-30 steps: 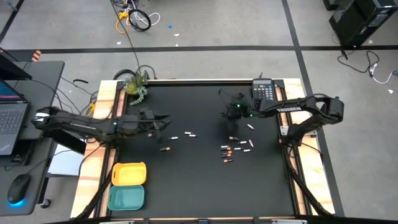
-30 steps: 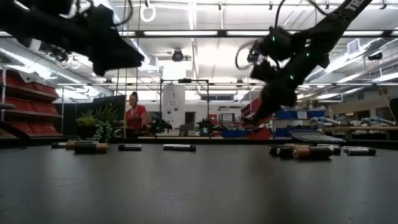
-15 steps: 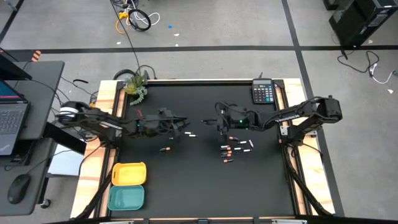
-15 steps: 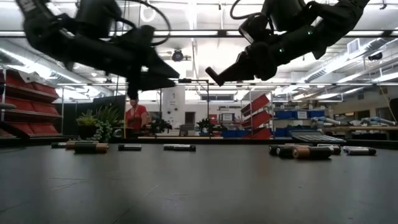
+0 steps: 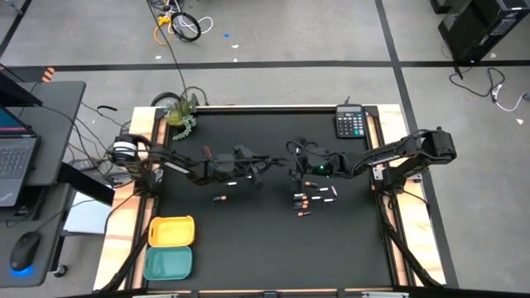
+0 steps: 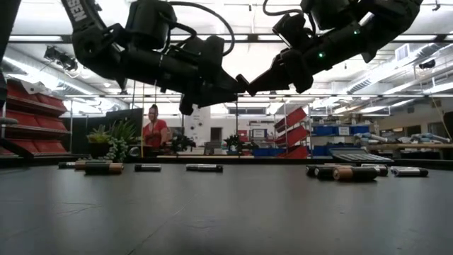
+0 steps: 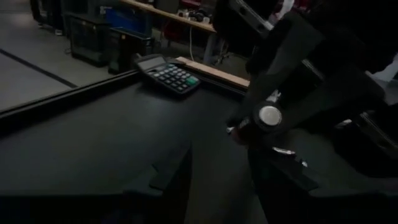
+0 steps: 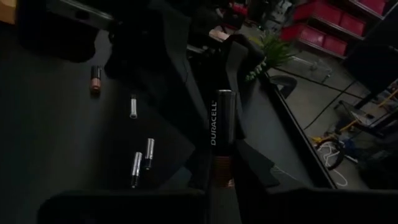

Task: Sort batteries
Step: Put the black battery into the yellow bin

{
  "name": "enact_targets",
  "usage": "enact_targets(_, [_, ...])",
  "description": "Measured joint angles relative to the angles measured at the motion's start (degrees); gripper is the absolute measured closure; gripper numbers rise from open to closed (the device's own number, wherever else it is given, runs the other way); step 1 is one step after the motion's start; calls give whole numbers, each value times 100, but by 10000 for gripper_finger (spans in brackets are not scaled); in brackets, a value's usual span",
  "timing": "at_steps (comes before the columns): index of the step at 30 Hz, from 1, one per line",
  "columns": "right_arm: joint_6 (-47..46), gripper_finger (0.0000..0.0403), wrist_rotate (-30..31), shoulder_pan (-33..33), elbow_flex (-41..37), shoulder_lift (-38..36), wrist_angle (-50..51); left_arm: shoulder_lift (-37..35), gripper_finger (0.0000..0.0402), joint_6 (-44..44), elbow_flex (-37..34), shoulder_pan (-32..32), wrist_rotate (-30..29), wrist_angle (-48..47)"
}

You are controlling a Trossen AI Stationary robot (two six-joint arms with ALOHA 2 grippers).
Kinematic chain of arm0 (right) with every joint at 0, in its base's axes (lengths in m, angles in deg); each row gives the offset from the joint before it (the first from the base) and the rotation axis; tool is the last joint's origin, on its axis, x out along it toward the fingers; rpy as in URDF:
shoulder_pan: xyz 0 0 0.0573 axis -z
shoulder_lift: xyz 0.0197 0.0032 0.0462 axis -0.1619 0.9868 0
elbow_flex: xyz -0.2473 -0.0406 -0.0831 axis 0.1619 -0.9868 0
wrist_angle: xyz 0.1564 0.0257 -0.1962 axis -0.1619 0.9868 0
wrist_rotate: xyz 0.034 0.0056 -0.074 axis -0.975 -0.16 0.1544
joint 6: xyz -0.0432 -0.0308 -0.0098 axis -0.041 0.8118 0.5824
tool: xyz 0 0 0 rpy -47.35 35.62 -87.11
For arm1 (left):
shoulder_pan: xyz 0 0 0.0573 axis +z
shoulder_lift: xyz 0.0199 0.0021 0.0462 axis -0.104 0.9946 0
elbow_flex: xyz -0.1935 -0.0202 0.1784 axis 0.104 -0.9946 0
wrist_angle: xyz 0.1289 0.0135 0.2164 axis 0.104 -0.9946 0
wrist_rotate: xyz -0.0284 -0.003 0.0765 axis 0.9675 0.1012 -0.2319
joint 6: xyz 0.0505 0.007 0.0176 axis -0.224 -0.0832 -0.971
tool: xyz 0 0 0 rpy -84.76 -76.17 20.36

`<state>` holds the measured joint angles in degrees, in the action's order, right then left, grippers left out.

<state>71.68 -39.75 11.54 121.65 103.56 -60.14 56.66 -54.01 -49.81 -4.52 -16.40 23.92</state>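
Observation:
My right gripper hangs over the table's middle, shut on a dark battery with a copper end. My left gripper reaches in from the left, open, its fingertips right at the battery's free end; whether they touch it I cannot tell. More batteries lie flat on the black table: two white ones, a dark one and a cluster below the right gripper. My right gripper pinches the battery's copper end between its two fingers. The battery lies along the fingers and sticks out forward past their tips, toward the left gripper. It is lifted clear of the table, close to level, its free end a little higher.
A calculator lies at the far right corner. A yellow tray and a teal tray sit at the near left edge, a small plant at the far left corner. A person stands in the room behind.
My left gripper has travelled toward the table's right and sunk a little, up to the right gripper. My right gripper kept near the table's middle with the battery, tipped from steeply down to nearly level, then stayed still.

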Motion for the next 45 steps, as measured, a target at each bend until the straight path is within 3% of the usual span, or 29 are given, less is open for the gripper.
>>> enact_targets(13, [184,356,183,4,0,-6,492,20,233,-429,11,-118,696,-108])
enact_targets(24, [119,356,-94,-105,0,-14,663,18,234,-450,0,-117,684,-120])
enact_targets(30, [75,356,-340,-205,0,-14,657,9,234,-468,2,-117,402,-32])
enact_targets(45, [55,356,-307,-295,0,-10,401,9,240,-455,4,-111,495,-45])
